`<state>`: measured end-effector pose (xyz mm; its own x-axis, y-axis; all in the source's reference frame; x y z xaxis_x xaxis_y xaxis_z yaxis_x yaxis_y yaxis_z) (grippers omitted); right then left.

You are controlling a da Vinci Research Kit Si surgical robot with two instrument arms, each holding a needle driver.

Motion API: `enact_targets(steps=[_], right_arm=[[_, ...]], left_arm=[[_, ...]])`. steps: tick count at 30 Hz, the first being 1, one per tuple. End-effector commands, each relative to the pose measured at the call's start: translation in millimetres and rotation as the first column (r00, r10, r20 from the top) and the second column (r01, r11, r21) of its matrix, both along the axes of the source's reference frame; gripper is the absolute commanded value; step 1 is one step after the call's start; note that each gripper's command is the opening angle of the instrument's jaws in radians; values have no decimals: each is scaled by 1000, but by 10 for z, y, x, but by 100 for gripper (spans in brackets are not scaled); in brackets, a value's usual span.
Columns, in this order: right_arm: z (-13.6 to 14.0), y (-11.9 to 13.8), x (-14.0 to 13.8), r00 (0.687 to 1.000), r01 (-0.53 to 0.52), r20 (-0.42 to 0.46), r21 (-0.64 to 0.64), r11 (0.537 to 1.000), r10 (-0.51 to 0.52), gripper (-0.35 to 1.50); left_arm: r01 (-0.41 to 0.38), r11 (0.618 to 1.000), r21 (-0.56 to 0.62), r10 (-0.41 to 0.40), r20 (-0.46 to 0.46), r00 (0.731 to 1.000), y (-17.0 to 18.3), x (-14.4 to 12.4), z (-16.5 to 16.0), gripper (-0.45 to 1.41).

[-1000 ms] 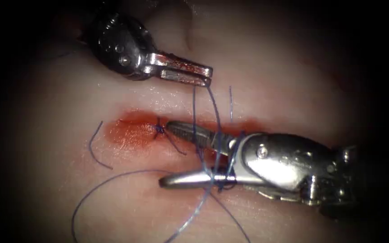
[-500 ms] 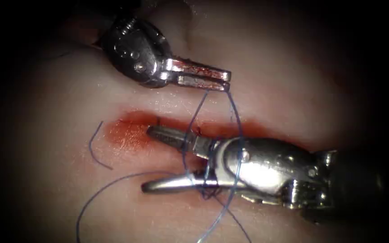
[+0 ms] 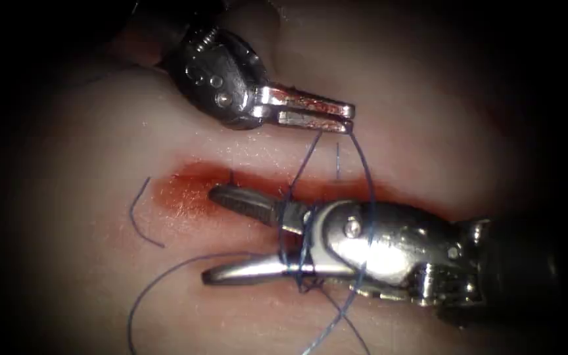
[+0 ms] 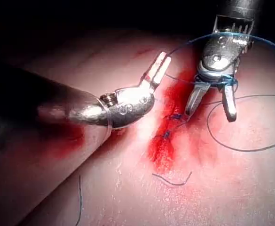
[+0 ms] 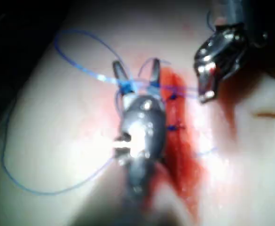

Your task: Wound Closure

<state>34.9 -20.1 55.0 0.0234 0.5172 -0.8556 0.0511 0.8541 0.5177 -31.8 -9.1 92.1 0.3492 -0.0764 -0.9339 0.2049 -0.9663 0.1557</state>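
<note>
On the pale tissue [image 3: 100, 131] the cut [image 3: 396, 196] runs left to right, wet with red fluid. My left tool [image 3: 350, 119] hovers above the cut, jaws shut on the blue thread [image 3: 367, 184]. From its tip two strands drop and loop around my right tool [image 3: 210, 235]. That tool's jaws stand wide open and hold nothing, the upper one over the cut and the lower one below it. In the left wrist view the loop [image 4: 218, 81] sits around the right tool [image 4: 210, 106], near the left tool [image 4: 157, 70]. In the right wrist view the open right tool [image 5: 135, 70] carries the same wraps.
A short cut end of thread [image 3: 141, 212] lies left of the cut. A long slack strand [image 3: 165, 275] curves across the tissue below the right tool. Tied stitches [image 4: 168, 134] sit in the cut. Another short thread end [image 4: 172, 181] lies on the tissue.
The left tool has moved right, carrying the thread. The right tool has pushed left along the cut, covering the knot, and the loops still sit around the base of its jaws.
</note>
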Motion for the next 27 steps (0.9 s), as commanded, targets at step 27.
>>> enact_targets(steps=[27], right_arm=[[16, 14, -44, 983, -142, -101, 106, 984, 152, 51]], left_arm=[[-1, 999, 33, -2, 102, 995, -59, 49, -6, -45]])
